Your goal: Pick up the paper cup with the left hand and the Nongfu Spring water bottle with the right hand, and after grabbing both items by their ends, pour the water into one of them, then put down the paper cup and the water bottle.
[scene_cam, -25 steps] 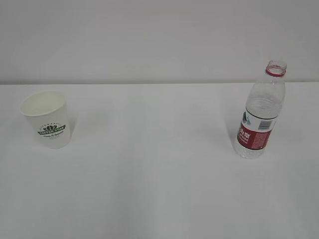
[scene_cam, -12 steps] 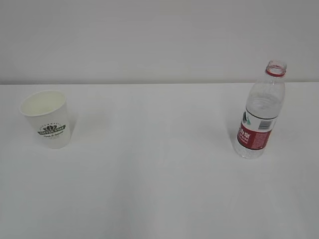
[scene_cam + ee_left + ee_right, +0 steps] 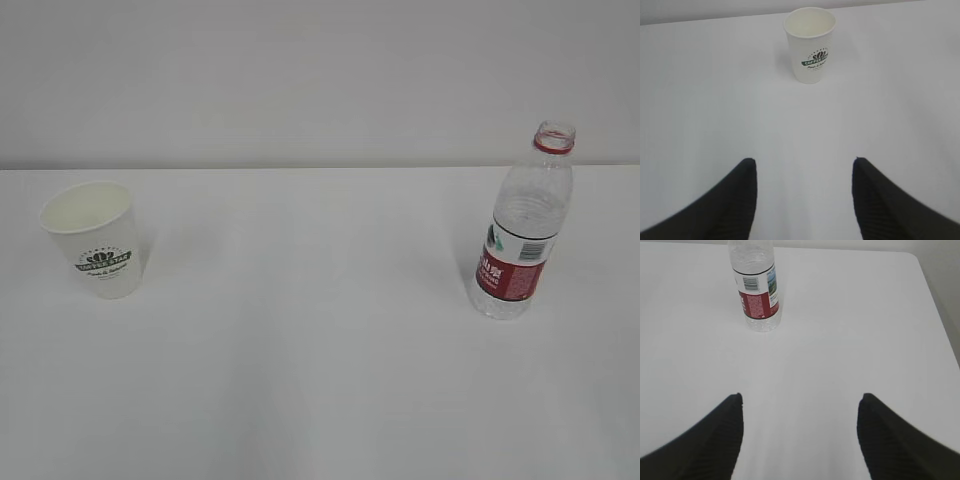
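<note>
The white paper cup (image 3: 94, 238) with a dark green logo stands upright at the left of the table; it also shows far ahead in the left wrist view as the paper cup (image 3: 810, 44). My left gripper (image 3: 804, 161) is open, well short of the cup, nothing between its black fingers. The uncapped Nongfu Spring water bottle (image 3: 523, 225) with a red label stands upright at the right. In the right wrist view the bottle (image 3: 756, 287) is ahead and to the left of my open right gripper (image 3: 801, 396). Neither arm appears in the exterior view.
The white table (image 3: 320, 330) runs back to a pale wall. In the right wrist view the table's right edge and rounded far corner (image 3: 917, 260) lie to the right of the bottle.
</note>
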### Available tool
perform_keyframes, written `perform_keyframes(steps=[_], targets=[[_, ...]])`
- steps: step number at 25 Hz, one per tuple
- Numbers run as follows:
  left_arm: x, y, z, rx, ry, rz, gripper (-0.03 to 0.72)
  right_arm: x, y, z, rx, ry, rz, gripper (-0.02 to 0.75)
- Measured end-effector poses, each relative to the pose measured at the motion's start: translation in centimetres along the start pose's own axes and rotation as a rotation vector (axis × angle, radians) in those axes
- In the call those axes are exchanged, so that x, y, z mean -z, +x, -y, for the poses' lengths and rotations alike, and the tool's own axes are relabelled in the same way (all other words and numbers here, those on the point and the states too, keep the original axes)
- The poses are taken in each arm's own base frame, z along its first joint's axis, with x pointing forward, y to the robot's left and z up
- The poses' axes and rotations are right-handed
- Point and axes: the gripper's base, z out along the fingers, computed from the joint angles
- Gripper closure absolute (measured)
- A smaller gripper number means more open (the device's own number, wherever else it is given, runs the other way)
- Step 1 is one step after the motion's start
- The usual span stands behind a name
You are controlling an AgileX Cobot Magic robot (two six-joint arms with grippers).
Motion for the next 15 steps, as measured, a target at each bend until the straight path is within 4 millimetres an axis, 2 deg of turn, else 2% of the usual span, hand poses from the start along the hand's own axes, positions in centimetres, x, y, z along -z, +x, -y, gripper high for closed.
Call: perform_keyframes(steps=[12, 15], targets=[[0.0, -0.02, 0.0, 0.0, 0.0, 0.002, 0.246, 0.05, -0.06, 0.0, 0.0, 0.0, 0.004, 0.204], [0.1, -0.3, 0.01, 0.0, 0.0, 0.014, 0.246, 0.8, -0.95, 0.02, -0.004, -0.004, 0.076, 0.204]])
